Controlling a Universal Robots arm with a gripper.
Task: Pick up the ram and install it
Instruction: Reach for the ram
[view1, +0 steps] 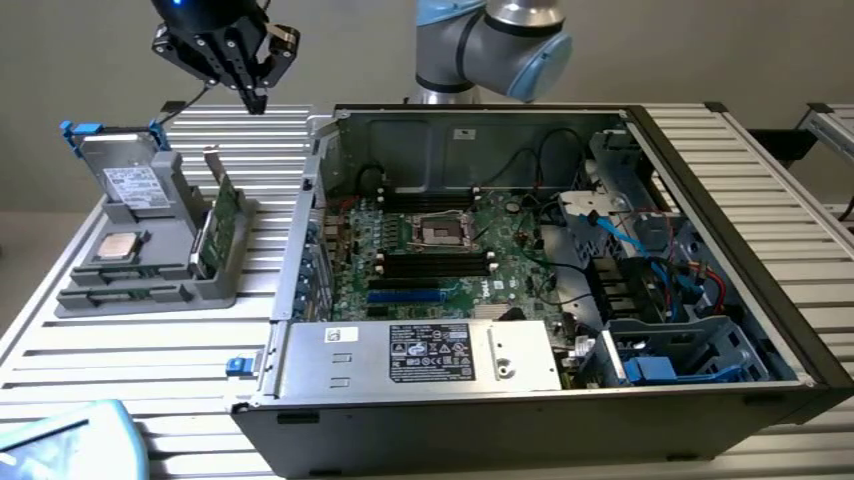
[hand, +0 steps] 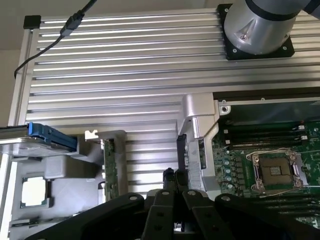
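Ram (view1: 208, 235) on edge in gray tray (view1: 147, 290) — fingers (view1: 254, 98) closed, empty, well above

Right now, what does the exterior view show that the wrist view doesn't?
Exterior adds: the power supply at the front of the case, and the drive bay with blue cables.
Wrist adds: the arm's base plate, bolted to the table.
Both: the gripper, shut and holding nothing; the tray with the processor in it; the CPU socket on the board.
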